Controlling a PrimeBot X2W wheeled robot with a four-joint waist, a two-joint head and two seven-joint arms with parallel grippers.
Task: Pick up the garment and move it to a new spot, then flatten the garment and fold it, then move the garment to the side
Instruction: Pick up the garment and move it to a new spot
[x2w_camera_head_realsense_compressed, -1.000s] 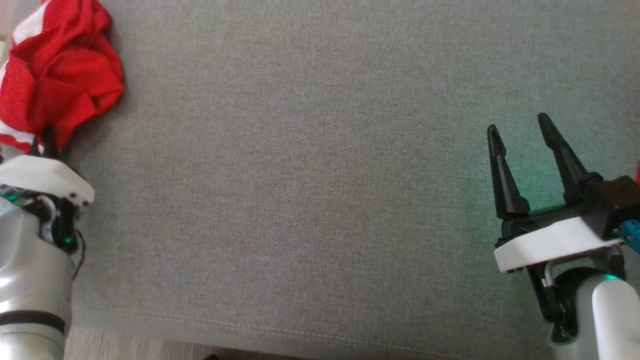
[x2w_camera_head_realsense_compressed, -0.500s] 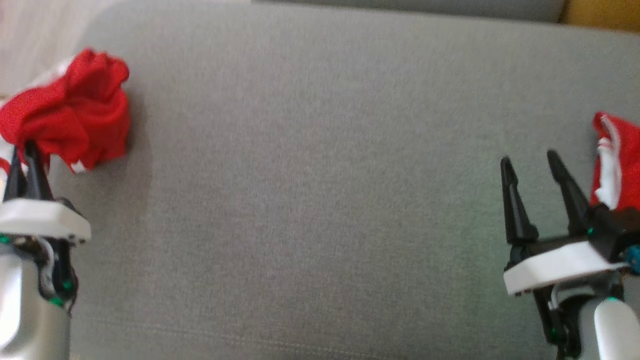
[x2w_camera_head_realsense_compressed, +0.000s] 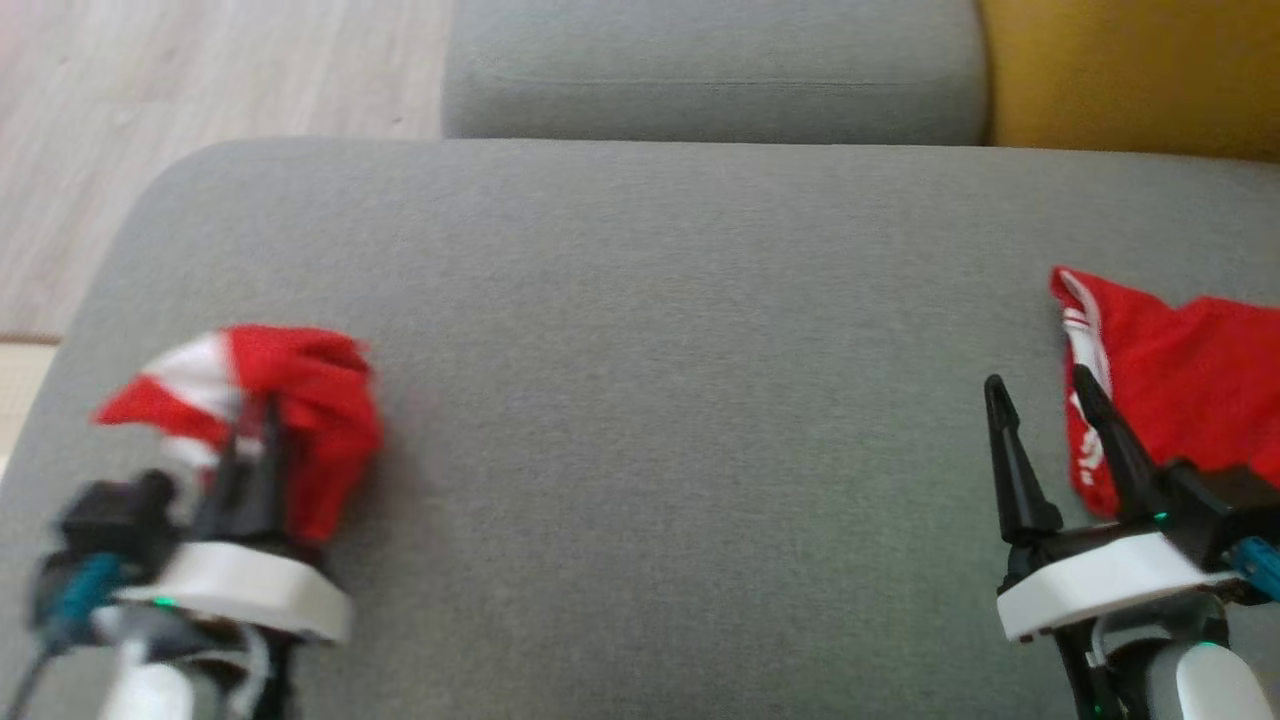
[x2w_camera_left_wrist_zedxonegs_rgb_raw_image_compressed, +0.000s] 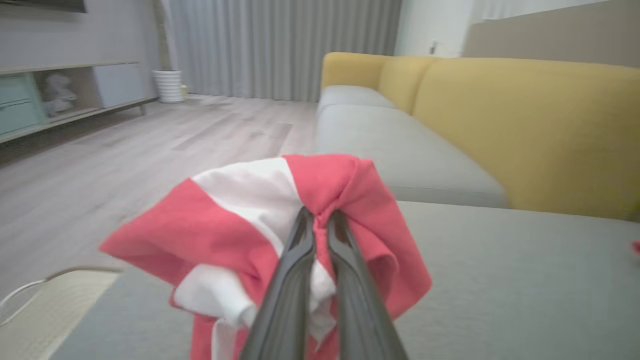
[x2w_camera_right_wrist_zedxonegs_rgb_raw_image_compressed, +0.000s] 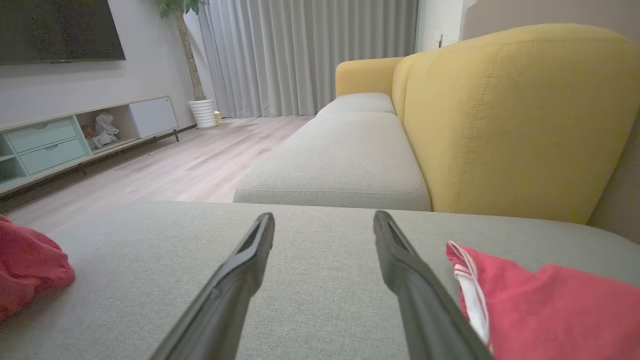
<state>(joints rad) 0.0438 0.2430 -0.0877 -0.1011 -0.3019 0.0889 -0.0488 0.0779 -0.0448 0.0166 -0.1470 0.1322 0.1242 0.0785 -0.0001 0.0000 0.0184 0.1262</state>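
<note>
**Left gripper clamped on bunched garment at cushion's left end; right gripper wide open, empty**

- Landmark: large grey cushion (x2w_camera_head_realsense_compressed: 650, 330), taking up most of the head view.
- Garment (x2w_camera_head_realsense_compressed: 310, 400): red with white panels, crumpled into a tight bundle over the cushion's left end, near its front. The left wrist view shows folds of the garment (x2w_camera_left_wrist_zedxonegs_rgb_raw_image_compressed: 220, 225) draped to both sides of the fingers and hanging below them. Cannot tell whether its underside touches the cushion.
- Left gripper (x2w_camera_head_realsense_compressed: 250, 425): jaws pressed together, pinching a fold of the garment between the tips. In its own wrist view the left gripper (x2w_camera_left_wrist_zedxonegs_rgb_raw_image_compressed: 320, 216) has cloth squeezed in the narrow gap. It is blurred in the head view.
- Right gripper (x2w_camera_head_realsense_compressed: 1038, 385): over the cushion's right end, near the front, with jaws spread wide and nothing between them. The right wrist view shows bare cushion fabric (x2w_camera_right_wrist_zedxonegs_rgb_raw_image_compressed: 320, 300) beyond the right gripper (x2w_camera_right_wrist_zedxonegs_rgb_raw_image_compressed: 324, 220).
- Second red cloth (x2w_camera_head_realsense_compressed: 1190, 370): white-trimmed, lying fairly flat on the cushion's right end, just beside the right gripper's outer finger. Whether they touch is unclear.
- Beyond the cushion's far edge: a farther grey cushion (x2w_camera_head_realsense_compressed: 710, 80), with a yellow backrest (x2w_camera_head_realsense_compressed: 1130, 75) to its right.
- Off the cushion's far-left corner: wood floor (x2w_camera_head_realsense_compressed: 200, 90).
</note>
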